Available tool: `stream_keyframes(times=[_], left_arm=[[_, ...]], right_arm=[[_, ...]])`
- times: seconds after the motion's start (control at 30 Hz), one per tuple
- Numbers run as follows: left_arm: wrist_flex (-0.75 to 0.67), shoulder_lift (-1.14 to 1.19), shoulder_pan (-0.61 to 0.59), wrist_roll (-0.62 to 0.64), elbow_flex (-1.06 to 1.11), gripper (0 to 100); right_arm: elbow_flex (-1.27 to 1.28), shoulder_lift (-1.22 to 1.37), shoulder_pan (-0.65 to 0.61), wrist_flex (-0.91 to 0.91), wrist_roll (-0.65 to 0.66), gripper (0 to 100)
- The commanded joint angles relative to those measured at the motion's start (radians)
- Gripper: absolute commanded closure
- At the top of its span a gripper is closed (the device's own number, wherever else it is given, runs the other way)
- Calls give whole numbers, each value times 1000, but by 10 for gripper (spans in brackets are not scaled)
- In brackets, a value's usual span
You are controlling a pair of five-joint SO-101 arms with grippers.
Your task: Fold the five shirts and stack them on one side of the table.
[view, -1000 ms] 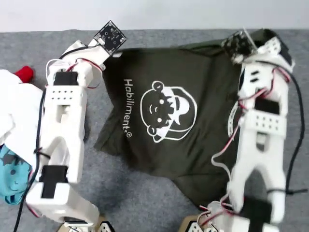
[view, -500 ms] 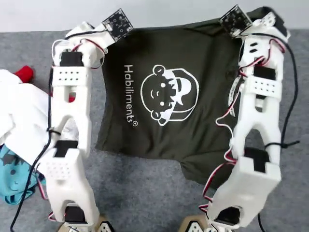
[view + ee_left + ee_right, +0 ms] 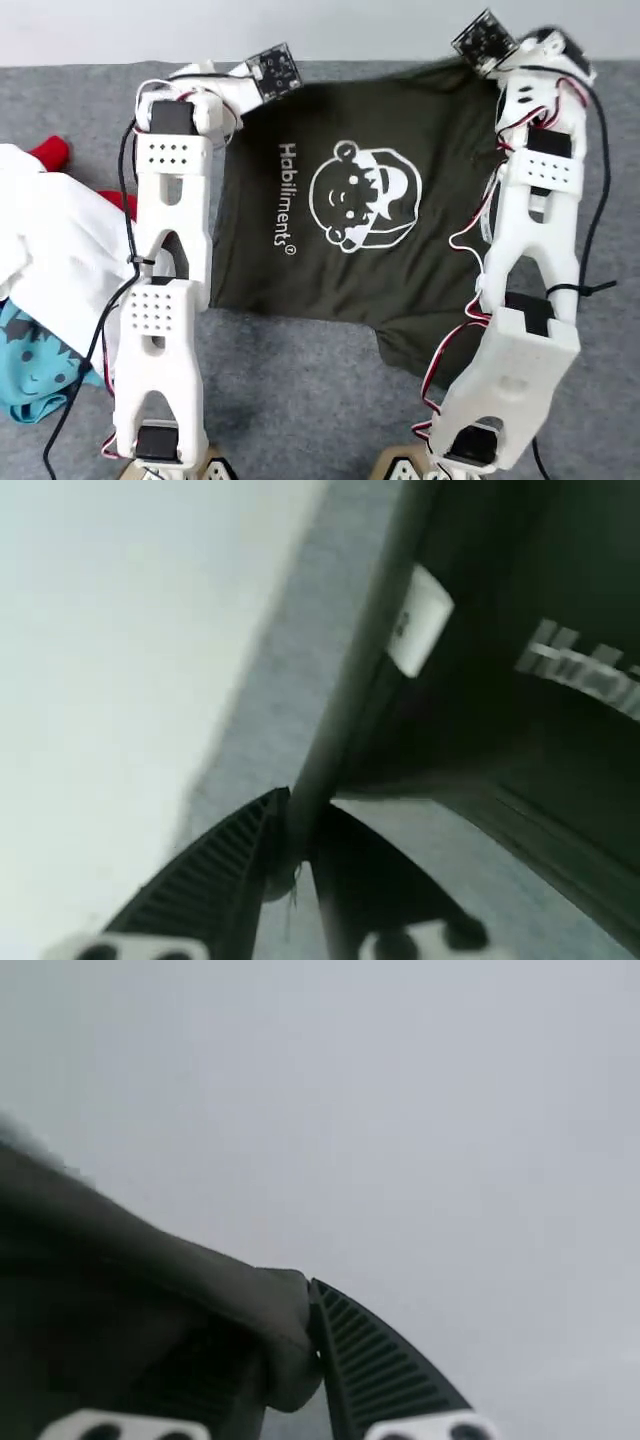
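Shirt (image 3: 350, 270) is dark, thin and floppy, lying print-up on the tabletop (image 3: 300, 400) between my two arms. Left hand (image 3: 292, 832) is pinched on its far edge, near the neck label (image 3: 418, 630) I think. Right hand (image 3: 305, 1332) is clamped on a bunched corner. It's light with no stiffness, so it'll sag and drag. I'd take it by seams and corners, both sides evenly.

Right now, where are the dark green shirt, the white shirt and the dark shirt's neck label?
dark green shirt (image 3: 360, 205), high view, on the printed face at its chest.
white shirt (image 3: 50, 250), high view, on its crumpled middle.
neck label (image 3: 418, 620), left wrist view, on the tag's middle.
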Motion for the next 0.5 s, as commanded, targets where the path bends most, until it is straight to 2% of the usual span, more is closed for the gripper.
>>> stream_keyframes(times=[0.0, 0.2, 0.3, 0.47], left_arm=[[175, -9, 5, 0, -70, 995], [381, -12, 2, 21, -71, 995], [396, -14, 2, 86, -70, 995], [396, -61, 26, 101, -44, 995]], right_arm=[[-63, -47, 18, 165, 5, 988], [-63, -120, 19, 553, 3, 988], [-63, -156, 21, 717, 3, 988], [-63, -217, 21, 932, 3, 988]])
